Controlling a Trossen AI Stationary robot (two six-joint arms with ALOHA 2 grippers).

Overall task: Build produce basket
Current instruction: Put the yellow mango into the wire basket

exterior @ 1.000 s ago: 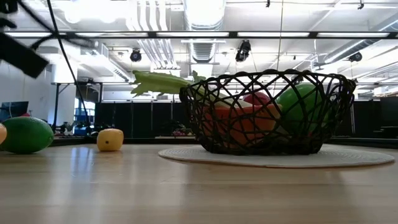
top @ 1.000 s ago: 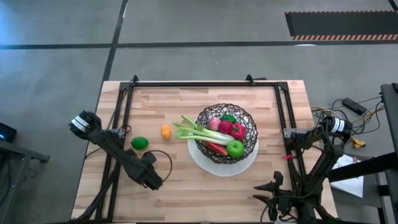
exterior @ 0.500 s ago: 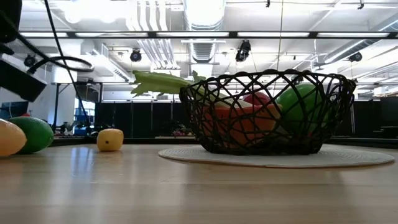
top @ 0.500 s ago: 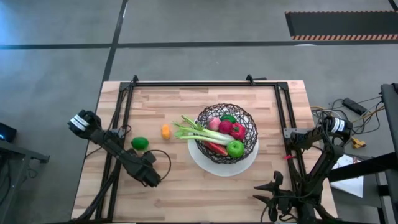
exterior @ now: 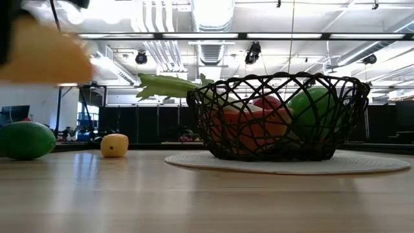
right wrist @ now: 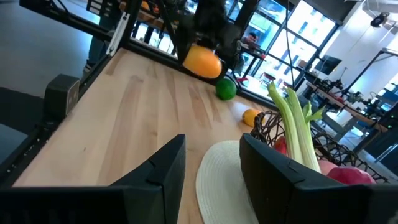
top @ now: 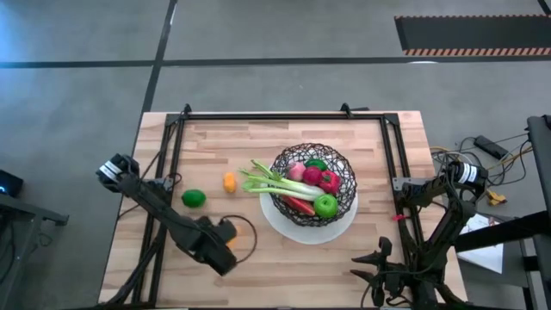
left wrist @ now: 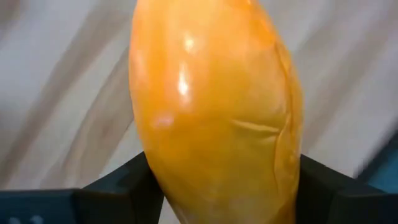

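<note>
The left pincer (top: 225,244) grips an orange fruit (left wrist: 214,106) – blurred in the low view – while the right pincer (right wrist: 208,165) waits, fingers parted.

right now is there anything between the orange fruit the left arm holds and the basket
Nothing visible on the table blocks it. The left gripper holds the orange fruit above bare wood, and the basket lies across open table. The celery stalk juts over the basket's near rim, so the drop may need to clear it.
</note>
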